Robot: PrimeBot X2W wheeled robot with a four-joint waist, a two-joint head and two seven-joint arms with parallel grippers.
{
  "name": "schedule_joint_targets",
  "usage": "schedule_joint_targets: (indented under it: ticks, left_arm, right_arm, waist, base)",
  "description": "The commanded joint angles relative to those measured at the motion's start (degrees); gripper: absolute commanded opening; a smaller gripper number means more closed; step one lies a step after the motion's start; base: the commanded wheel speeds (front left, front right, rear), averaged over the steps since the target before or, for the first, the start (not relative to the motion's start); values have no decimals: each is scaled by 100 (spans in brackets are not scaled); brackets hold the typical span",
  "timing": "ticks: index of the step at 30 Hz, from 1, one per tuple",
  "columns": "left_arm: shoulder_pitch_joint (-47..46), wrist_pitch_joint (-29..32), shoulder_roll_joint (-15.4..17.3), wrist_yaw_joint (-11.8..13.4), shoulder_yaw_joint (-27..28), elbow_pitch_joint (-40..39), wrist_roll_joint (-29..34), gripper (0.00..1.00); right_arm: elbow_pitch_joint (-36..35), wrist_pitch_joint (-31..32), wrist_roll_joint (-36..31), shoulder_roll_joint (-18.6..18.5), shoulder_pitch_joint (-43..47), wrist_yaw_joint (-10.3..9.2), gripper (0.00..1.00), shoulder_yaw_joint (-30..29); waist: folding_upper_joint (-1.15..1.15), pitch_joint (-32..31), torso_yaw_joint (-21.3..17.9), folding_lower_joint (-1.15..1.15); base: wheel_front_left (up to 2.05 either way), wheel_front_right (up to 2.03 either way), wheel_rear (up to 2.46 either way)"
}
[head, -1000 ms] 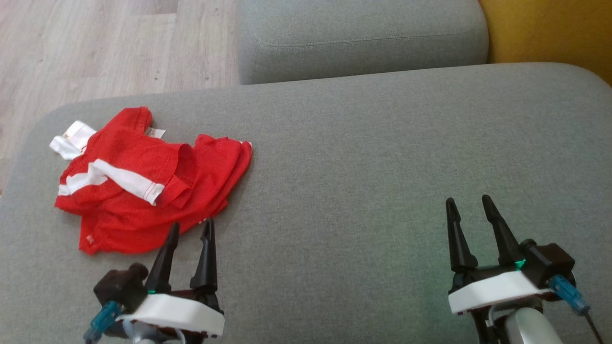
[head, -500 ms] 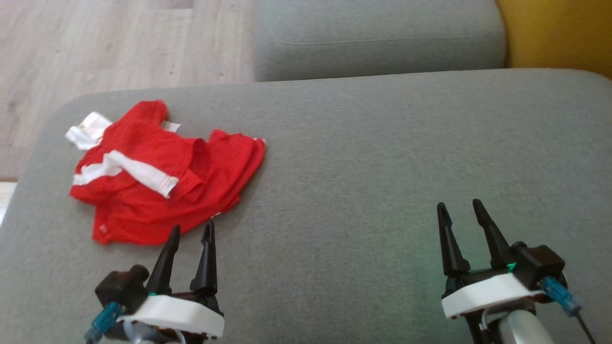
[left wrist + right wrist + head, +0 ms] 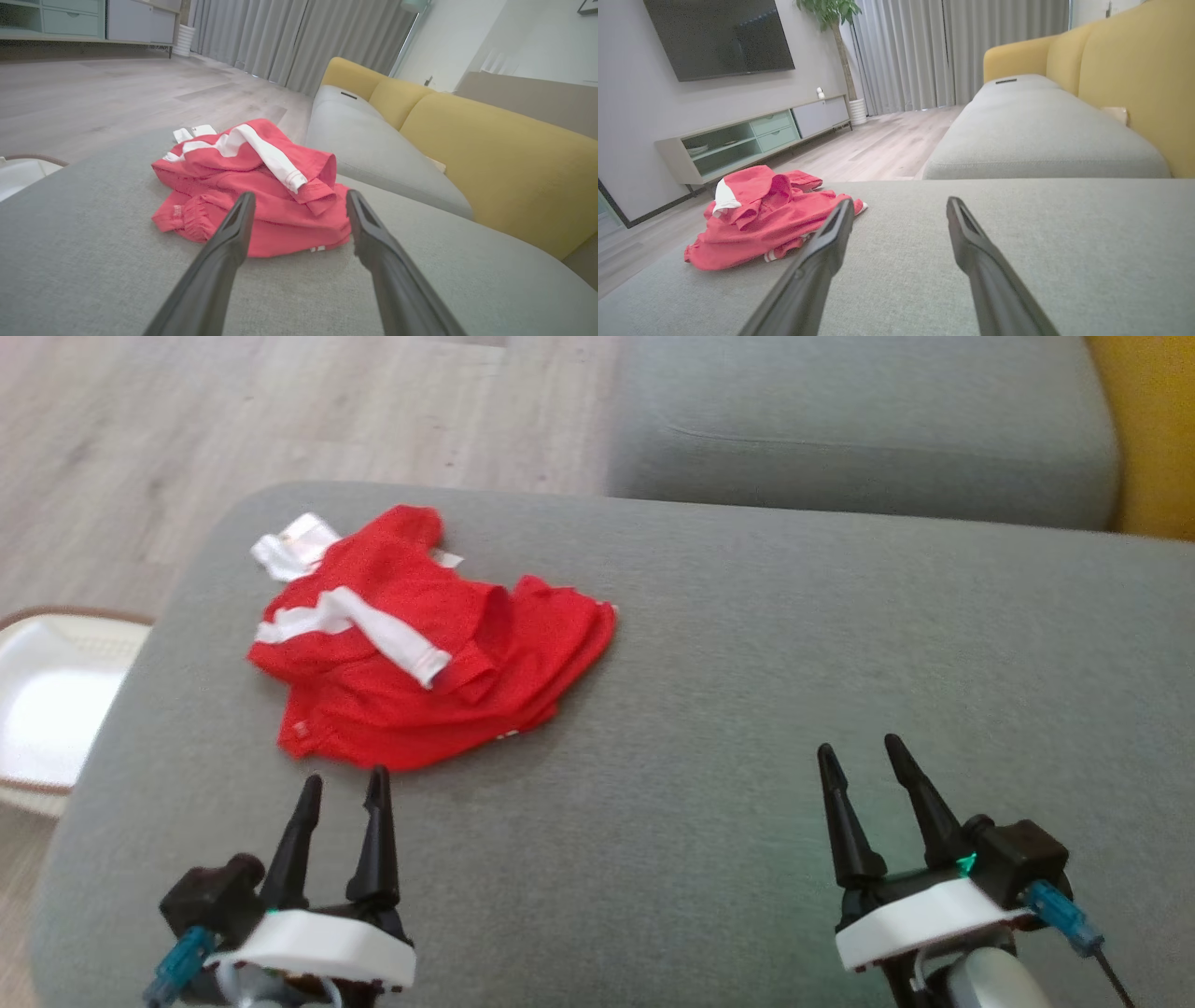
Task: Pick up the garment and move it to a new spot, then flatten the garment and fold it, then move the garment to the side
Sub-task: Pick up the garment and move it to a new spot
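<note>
- the red garment (image 3: 429, 644) with white trim lies crumpled on the far left part of the grey seat cushion (image 3: 709, 728), close to the cushion's left and far edges.
- it is bunched in layers, with one red flap carrying a white band folded over the top; a white piece pokes out at its far left corner.
- the left gripper (image 3: 345, 777) is at the near left, jaws wide apart and holding nothing, fingers pointing toward the garment.
- its fingertips stop just short of the garment's near edge; in the head view a thin strip of grey cushion shows between them and the cloth.
- in the left wrist view the garment sits straight ahead, beyond the two spread fingers, its near hem running across the gap.
- the right gripper (image 3: 859, 747) is at the near right, jaws likewise spread and empty, well apart from the garment, which lies far to its left.
- in the right wrist view the garment shows left of both fingers, with bare cushion between them.
- a white basket (image 3: 37, 709) with a brown rim sits on the wooden floor (image 3: 187, 411), left of the cushion.
- a second grey cushion (image 3: 859, 439) lies beyond, with a yellow backrest (image 3: 1158, 429) at the far right.
</note>
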Motion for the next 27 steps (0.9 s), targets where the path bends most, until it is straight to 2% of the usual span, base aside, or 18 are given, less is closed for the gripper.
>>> schedule_joint_targets:
  ticks: [1, 9, 15, 22, 27]
  left_arm:
    - [-201, -71, -15, 18, 242, -173, 50, 100]
    - [-162, -71, -15, -14, 392, -152, 143, 100]
    - [-131, -71, -15, -45, 501, -150, 187, 100]
    - [-179, -71, -15, -79, 576, -139, 283, 100]
    - [-530, -71, -10, -279, 592, 118, 510, 100]
  right_arm:
    - [-153, -62, 34, -40, -275, 44, 100, 163]
    - [-138, -62, 137, -40, -248, 44, 100, 320]
    - [-137, -62, 186, -40, -237, 44, 100, 396]
    - [-134, -62, 161, -40, -230, 44, 100, 364]
    - [-217, -62, 39, -40, -343, 44, 100, 199]
  waist:
    - [0, -33, 158, 0]
    - [0, -96, 522, 0]
    - [0, -107, 607, 0]
    - [0, 8, 493, 0]
    - [0, 360, 283, 0]
  base:
    - [0, 0, 0]
    - [0, 0, 0]
    - [0, 0, 0]
    - [0, 0, 0]
    - [0, 0, 0]
